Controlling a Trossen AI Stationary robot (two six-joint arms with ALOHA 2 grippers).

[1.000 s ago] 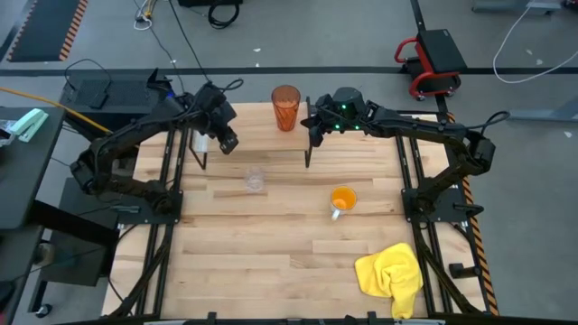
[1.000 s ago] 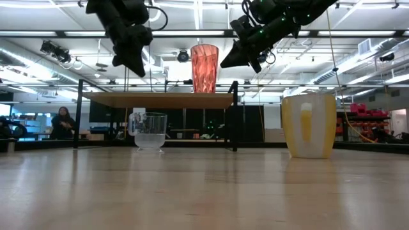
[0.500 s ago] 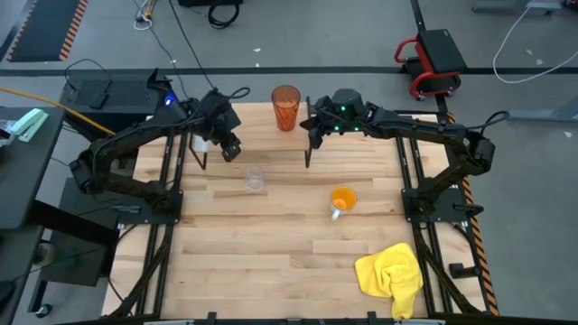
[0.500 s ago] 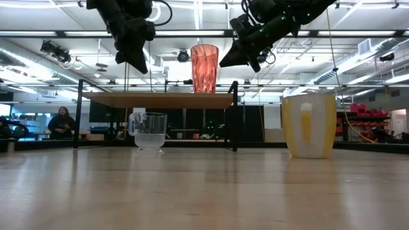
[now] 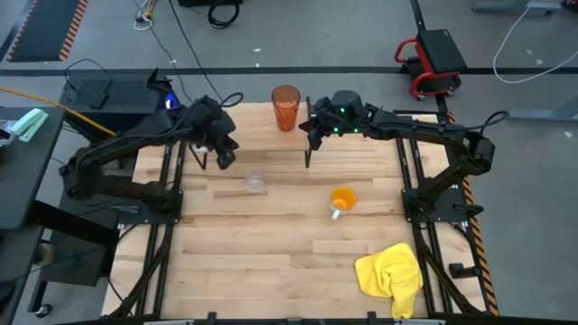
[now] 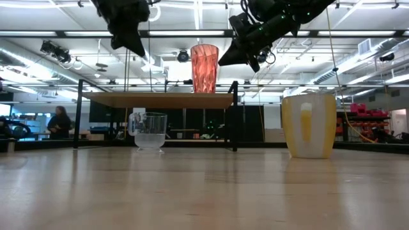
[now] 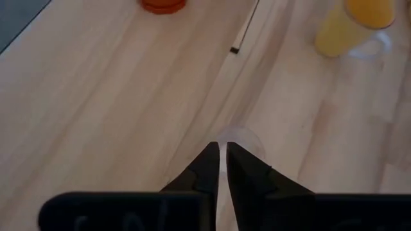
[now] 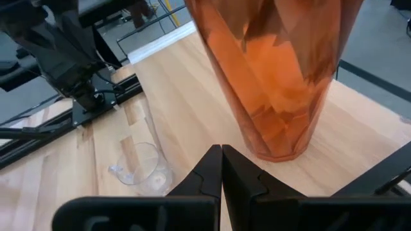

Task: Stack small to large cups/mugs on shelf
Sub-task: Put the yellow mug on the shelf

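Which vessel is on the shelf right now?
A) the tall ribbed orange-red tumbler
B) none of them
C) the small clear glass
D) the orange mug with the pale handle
A: the tumbler stands on the shelf in the low view, while the clear glass and the orange mug sit down on the tabletop.

Looking straight down from high above. Looking level and low across the surface. Looking close from each wrist. All sharing the tumbler.
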